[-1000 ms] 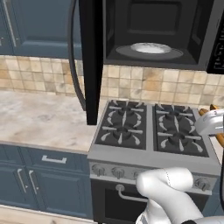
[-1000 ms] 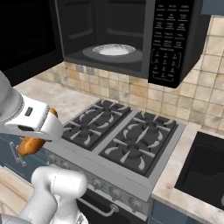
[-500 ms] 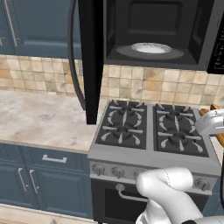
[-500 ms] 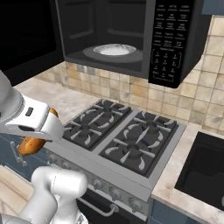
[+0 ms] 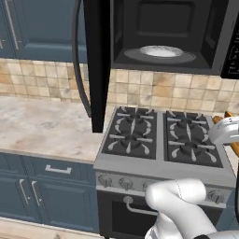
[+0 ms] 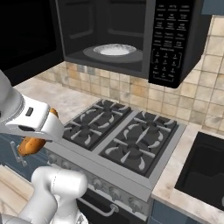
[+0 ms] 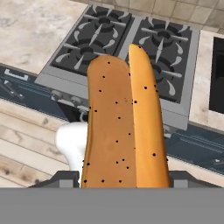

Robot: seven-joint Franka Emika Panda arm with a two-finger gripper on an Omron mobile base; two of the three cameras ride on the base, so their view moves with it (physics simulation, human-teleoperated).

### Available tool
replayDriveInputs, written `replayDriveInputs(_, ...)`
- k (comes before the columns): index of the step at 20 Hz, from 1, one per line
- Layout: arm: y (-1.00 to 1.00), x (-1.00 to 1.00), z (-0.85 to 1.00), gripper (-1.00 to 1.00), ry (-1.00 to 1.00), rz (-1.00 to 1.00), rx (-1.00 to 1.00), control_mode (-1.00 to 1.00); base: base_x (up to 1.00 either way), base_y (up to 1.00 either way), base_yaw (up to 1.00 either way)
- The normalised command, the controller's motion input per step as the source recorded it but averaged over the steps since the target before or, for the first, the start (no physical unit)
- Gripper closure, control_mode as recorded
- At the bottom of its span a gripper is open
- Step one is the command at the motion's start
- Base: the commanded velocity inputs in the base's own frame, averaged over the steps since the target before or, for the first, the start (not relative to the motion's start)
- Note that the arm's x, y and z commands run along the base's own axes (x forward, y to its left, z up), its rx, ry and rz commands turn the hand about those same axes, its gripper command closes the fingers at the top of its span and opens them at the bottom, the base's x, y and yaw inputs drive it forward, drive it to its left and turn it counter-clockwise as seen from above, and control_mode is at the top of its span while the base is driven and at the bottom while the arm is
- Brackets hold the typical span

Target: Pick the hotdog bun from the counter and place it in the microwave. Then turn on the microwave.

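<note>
A tiled beige backsplash (image 5: pixel 154 91) runs behind the kitchen, under dark blue upper cabinets (image 5: pixel 37 28). The marbled stone worktop (image 5: pixel 42 128) spreads to the left of the stove over blue drawer fronts with silver handles (image 5: pixel 57 169). Above the stove hangs the black microwave (image 6: pixel 131 35), its door (image 5: pixel 97 60) swung wide open and jutting forward over the edge of the worktop; the keypad (image 6: pixel 168 33) sits on its right side. Inside, a white plate (image 5: pixel 161 51) rests on the turntable.

The silver gas stove (image 6: pixel 122 135) has four burners with dark grates, and a row of knobs (image 5: pixel 112 181) lines its front. To its right in the right base view a dark sink (image 6: pixel 205 170) is sunk into the stone.

The white arm bends low in front of the oven. The claw (image 6: pixel 37 131) hangs out in front of the stove, clear of the worktop, and grasps the hotdog bun (image 7: pixel 124 127), clenched on its lower end. In the hand view the golden-brown, speckled bun stands up from between the fingers, split lengthwise, with the stove and wooden floor (image 7: pixel 30 144) beyond it. In the right base view the bun's orange end pokes out below the wrist.
</note>
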Motion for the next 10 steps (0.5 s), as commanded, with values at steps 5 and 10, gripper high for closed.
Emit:
replayDriveInputs(5, 0.00, 0.00, 0.00, 1.00, 0.00, 0.00, 0.00, 1.00, 0.11, 0.00, 0.00)
replayDriveInputs(10, 0.00, 0.00, 0.00, 1.00, 0.00, 0.00, 0.00, 1.00, 0.06, 0.00, 0.00)
